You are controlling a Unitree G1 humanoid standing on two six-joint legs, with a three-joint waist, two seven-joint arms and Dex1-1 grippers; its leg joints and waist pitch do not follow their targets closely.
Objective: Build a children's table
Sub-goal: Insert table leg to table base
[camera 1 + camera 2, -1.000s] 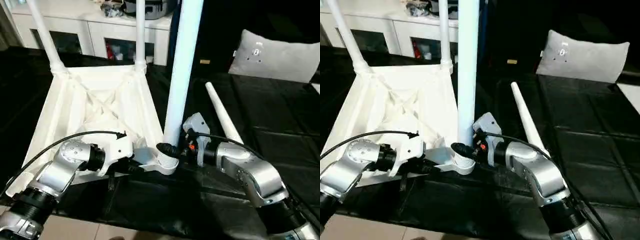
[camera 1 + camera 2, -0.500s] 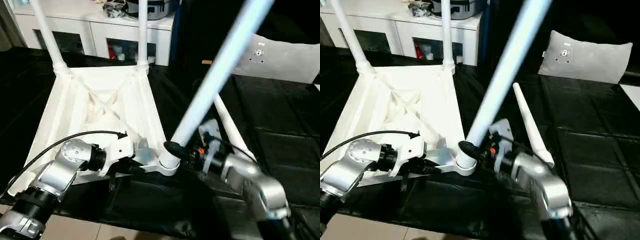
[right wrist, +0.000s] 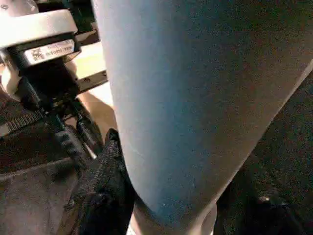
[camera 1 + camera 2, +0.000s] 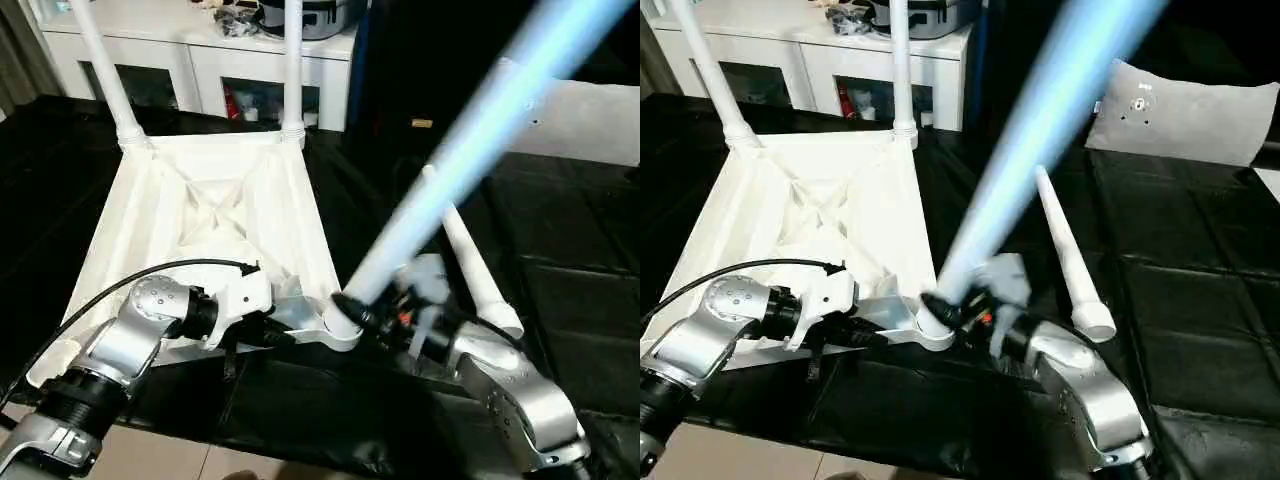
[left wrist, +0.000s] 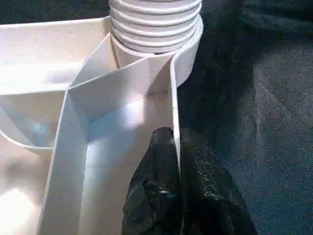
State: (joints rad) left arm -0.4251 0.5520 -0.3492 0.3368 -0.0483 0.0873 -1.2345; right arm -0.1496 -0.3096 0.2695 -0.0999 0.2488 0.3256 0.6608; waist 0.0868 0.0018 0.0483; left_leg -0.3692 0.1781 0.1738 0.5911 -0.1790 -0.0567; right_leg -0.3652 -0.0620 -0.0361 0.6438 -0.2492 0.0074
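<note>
The children's table top [image 4: 210,220] lies upside down, ribs up, on a black cover. Two white legs [image 4: 100,60] [image 4: 293,60] stand in its far corner sockets. A third leg [image 4: 450,160] has its threaded end [image 5: 154,24] at the near right corner socket [image 4: 340,330] and leans steeply to the right. My right gripper [image 4: 365,315] is shut around this leg's base, one black finger [image 3: 105,181] pressed against the tube [image 3: 195,98]. My left gripper [image 5: 175,142] is shut on the top's near rim wall just beside that socket. A fourth leg [image 4: 1065,250] lies loose on the cover to the right.
A white cabinet [image 4: 200,60] with glass doors stands behind the table top. A grey-white pillow [image 4: 1185,110] rests at the back right. The black cover [image 4: 560,260] spreads to the right, and its front edge meets light floor [image 4: 150,460].
The leg in my right gripper has swung from upright to a steep lean to the right, its base staying at the socket. My left gripper keeps its hold on the rim.
</note>
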